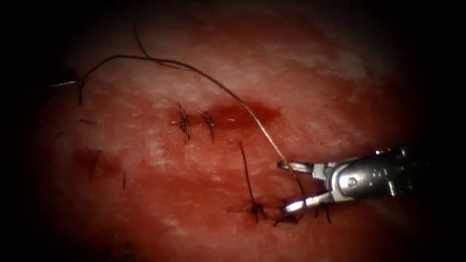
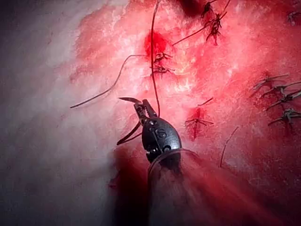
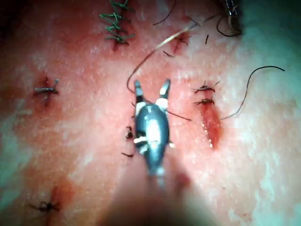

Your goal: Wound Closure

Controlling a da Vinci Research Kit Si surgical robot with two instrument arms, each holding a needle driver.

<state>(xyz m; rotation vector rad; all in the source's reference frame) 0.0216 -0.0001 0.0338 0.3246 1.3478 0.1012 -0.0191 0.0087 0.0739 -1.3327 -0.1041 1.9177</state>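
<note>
At the endoscope view's lower right, the right tool (image 1: pixel 283 187) is spreading its jaws wide on nothing, the thread (image 1: pixel 218 85) crossing its upper jaw and arching over the cut (image 1: pixel 242 114). The left wrist view is showing the left tool (image 2: pixel 119 121) nearly shut on the curved needle, its body bearing an S-like mark

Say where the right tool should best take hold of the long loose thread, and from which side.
Probably the straight stretch of the thread just right of the cut. It hangs free above the tissue there, away from the knots. Come from the right, where the right tool already sits with its jaws open and holding nothing, crosswise to the strand.
</note>
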